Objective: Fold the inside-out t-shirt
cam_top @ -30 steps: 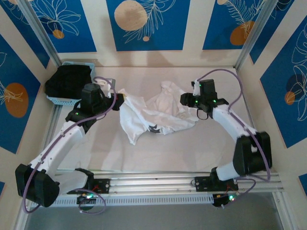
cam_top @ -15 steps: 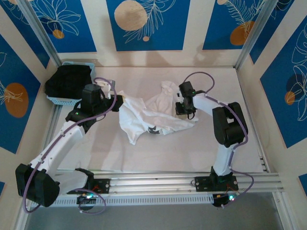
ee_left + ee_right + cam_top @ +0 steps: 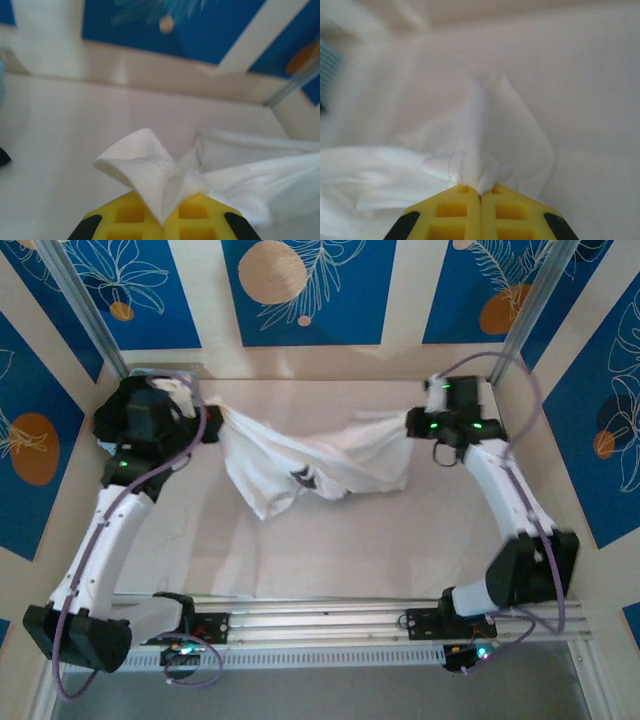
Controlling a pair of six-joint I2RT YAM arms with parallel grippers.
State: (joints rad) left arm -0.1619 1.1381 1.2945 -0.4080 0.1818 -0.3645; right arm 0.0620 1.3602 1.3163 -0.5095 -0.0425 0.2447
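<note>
Cloth of the inside-out t-shirt is now pulled into a sagging band across the far half of the worktop, where a second ago it lay as a crumpled heap near the middle. Its upper edge is raised between the two arms, while the lower part, with a small black mark showing, drapes onto the surface. The right pincer, open beside the heap a moment back, has closed on a bunched fold at the shirt's right end and swung toward the far right corner; its wrist view shows the jaws shut with white cloth pinched between. The left pincer, likewise clamped on a peak of cloth, has drawn back toward the far left corner. I judge this a spreading step: the shirt is opened out but not flat, and no fold is made yet. Which parts of the garment are held I cannot tell
</note>
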